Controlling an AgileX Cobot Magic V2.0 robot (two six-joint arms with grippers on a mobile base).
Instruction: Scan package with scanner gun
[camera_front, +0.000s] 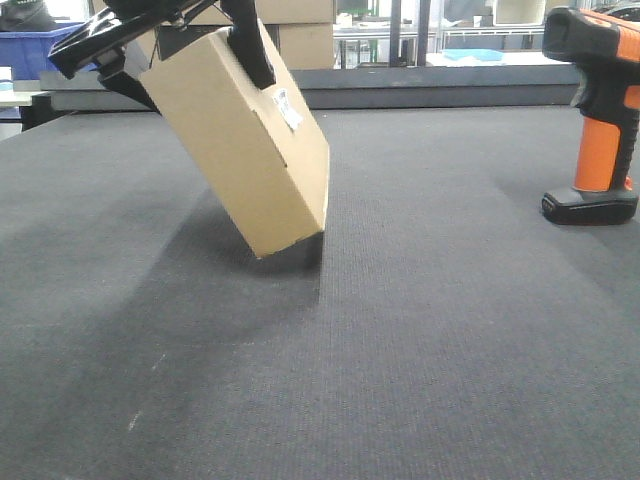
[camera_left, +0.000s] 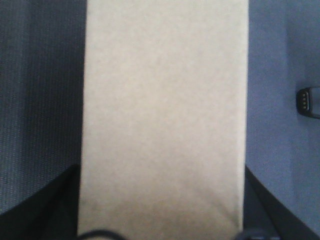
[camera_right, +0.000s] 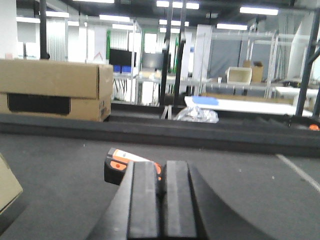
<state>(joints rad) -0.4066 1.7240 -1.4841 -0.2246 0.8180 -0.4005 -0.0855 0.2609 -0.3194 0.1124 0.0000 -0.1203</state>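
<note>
The package (camera_front: 240, 150) is a tan cardboard box with a small white label (camera_front: 288, 108), tilted with one low corner at or just above the dark mat. My left gripper (camera_front: 200, 60) is shut on its upper end, black fingers (camera_front: 255, 50) on either side. In the left wrist view the package (camera_left: 165, 115) fills the middle between the fingers (camera_left: 40, 210). The scanner gun (camera_front: 600, 110) stands upright on its black base at the right. In the right wrist view my right gripper (camera_right: 161, 200) has its pads nearly together, with the scanner gun's head (camera_right: 122, 162) just beyond the tips.
A dark grey mat (camera_front: 400, 350) covers the table. A larger carton with a black panel (camera_right: 55, 90) sits at the far edge. A raised dark rail (camera_front: 450, 95) runs along the back. Shelving and benches stand beyond.
</note>
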